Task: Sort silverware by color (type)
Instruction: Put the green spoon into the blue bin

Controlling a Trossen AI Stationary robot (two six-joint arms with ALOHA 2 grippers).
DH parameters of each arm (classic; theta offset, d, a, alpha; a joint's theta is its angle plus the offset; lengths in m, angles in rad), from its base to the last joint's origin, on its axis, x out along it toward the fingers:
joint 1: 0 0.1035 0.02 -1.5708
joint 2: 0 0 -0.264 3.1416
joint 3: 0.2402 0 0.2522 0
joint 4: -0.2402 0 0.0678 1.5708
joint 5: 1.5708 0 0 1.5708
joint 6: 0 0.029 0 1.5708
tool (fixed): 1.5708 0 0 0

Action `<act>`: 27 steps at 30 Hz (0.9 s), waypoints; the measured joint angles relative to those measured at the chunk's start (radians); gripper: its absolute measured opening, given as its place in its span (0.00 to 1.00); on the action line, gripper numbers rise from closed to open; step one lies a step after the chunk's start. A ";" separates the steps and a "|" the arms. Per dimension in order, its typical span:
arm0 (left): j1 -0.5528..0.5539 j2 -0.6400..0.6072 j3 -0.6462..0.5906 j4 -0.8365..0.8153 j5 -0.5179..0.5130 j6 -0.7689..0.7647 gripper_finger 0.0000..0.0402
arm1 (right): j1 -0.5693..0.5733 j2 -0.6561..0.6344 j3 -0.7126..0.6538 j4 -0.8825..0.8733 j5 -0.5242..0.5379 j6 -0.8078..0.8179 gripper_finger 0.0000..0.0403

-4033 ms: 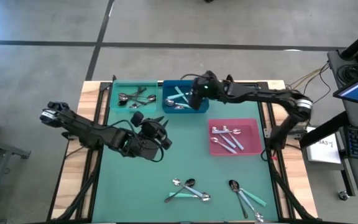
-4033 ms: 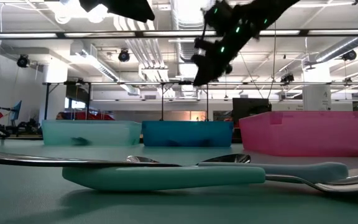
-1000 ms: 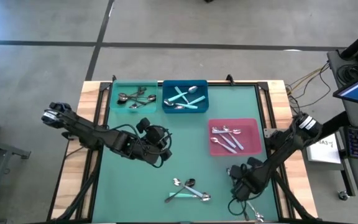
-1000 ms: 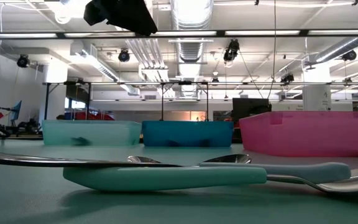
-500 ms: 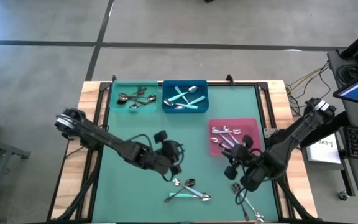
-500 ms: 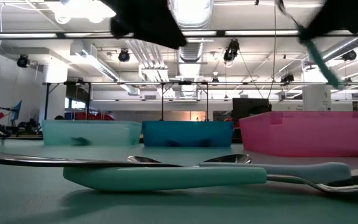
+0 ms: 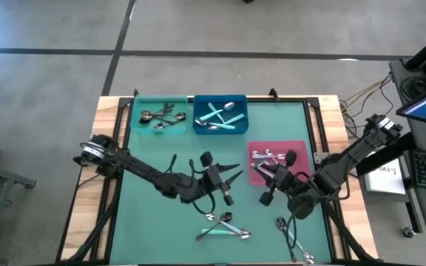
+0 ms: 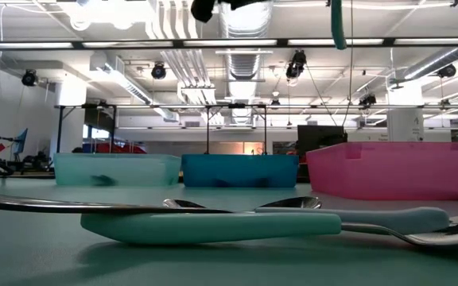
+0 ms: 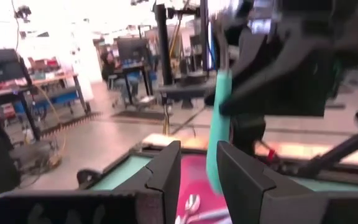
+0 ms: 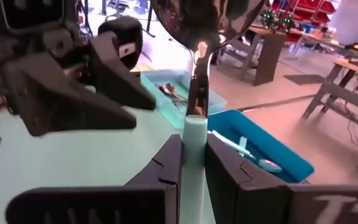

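— Where are the spoons?
— Loose spoons (image 7: 225, 226) lie at the mat's near edge (silver and turquoise-handled, overlapping); one turquoise-handled spoon (image 10: 195, 118) stands upright, clamped, bowl uppermost.

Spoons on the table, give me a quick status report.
Right claw shut on turquoise-handled spoon, lifted near pink bin. Left claw open, empty, above loose spoons. The claws are close together.

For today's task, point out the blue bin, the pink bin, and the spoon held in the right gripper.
blue bin (image 7: 195, 113), high view, left wall.
pink bin (image 7: 302, 159), high view, right rim.
spoon (image 10: 192, 152), right wrist view, turquoise handle between the fingers.
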 joint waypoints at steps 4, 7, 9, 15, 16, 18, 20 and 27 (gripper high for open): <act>0.000 0.000 0.000 0.003 0.011 -0.007 0.22 | -0.013 0.003 0.000 0.059 0.002 -0.071 0.08; -0.001 0.000 0.000 -0.005 0.033 -0.079 0.22 | -0.016 0.006 0.000 0.105 -0.002 -0.110 0.08; -0.002 0.000 0.000 -0.013 0.034 -0.099 0.22 | -0.020 0.012 0.000 0.155 -0.025 -0.143 0.08; -0.002 0.000 0.000 -0.007 0.055 -0.106 0.22 | -0.025 0.037 0.000 0.328 -0.061 -0.298 0.08; -0.002 0.000 0.000 -0.007 0.060 -0.106 0.22 | -0.028 0.042 0.000 0.359 -0.074 -0.319 0.08; -0.002 0.000 0.000 -0.007 0.064 -0.109 0.22 | -0.031 0.047 0.000 0.402 -0.097 -0.359 0.08; -0.002 0.000 0.000 -0.007 0.081 -0.119 0.22 | -0.035 0.053 0.000 0.436 -0.107 -0.387 0.08; -0.002 0.000 0.000 -0.006 0.104 -0.126 0.22 | -0.054 0.058 0.000 0.457 -0.201 -0.387 0.08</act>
